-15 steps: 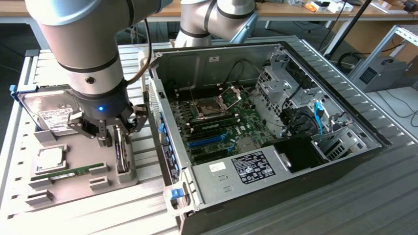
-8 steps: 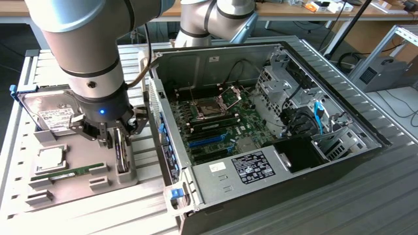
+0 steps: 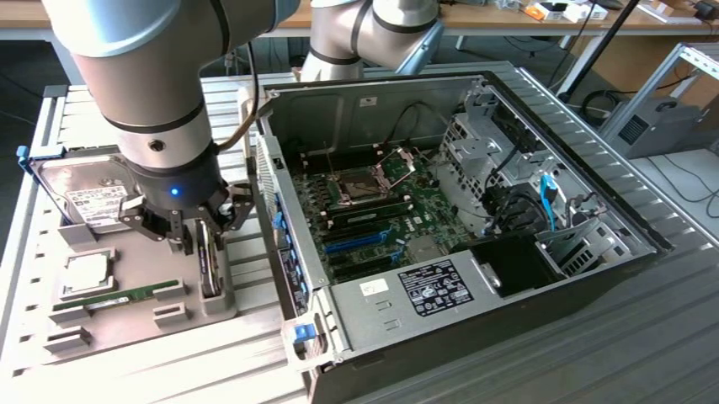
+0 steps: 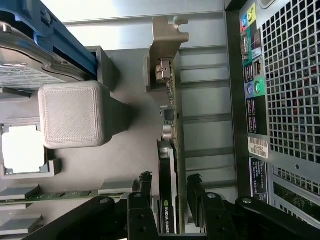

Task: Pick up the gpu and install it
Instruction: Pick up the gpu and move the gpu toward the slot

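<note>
Wrist view looks straight along the gpu, which stands on its long edge in a slot of the grey tray. It shows as a thin dark board with small chips along its edge. A silvery metal bracket with a connector opening sits at the end far from the hand. The hand's two black fingers stand on either side of the card with a narrow gap on each side, so the hand is released and straddles the card without gripping it. This view also gives the perforated rear panel and coloured ports of the computer case, just beside the tray.

The exterior view shows the arm reaching down over the tray, with the hand above the upright gpu. It also takes in the open case lying on the ribbed metal surface with its motherboard exposed. On the tray lie the hard drive, the processor and the memory stick.
</note>
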Controlling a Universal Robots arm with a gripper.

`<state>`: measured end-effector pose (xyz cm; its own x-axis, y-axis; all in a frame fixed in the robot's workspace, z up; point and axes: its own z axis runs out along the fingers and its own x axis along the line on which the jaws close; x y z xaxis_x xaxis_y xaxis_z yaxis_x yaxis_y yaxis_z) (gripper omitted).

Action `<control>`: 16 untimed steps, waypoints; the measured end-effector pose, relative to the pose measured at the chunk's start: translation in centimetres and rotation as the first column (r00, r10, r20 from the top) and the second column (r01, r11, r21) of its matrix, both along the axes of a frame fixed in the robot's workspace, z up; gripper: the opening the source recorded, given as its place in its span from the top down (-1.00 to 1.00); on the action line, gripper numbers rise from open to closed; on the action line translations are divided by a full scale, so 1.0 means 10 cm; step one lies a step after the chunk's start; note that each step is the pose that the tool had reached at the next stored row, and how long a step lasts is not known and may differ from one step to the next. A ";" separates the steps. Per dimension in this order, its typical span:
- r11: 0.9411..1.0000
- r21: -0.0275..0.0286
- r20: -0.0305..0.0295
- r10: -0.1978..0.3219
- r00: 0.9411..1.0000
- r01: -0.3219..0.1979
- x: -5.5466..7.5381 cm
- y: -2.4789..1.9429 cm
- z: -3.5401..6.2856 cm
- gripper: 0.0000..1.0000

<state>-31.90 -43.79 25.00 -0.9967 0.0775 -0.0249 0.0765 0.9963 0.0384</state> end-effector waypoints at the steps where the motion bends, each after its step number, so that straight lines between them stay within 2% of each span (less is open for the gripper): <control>1: 1.000 0.000 0.000 -0.001 1.000 0.001 0.00 0.002 -0.011 0.15; 6: 1.000 0.000 0.000 -0.003 1.000 0.003 -0.01 0.016 -0.065 0.15; 11: 1.000 0.000 0.000 -0.005 1.000 0.005 -0.02 0.059 -0.098 0.15; 16: 1.000 -0.002 0.000 -0.005 1.000 0.005 -0.02 0.061 -0.119 0.15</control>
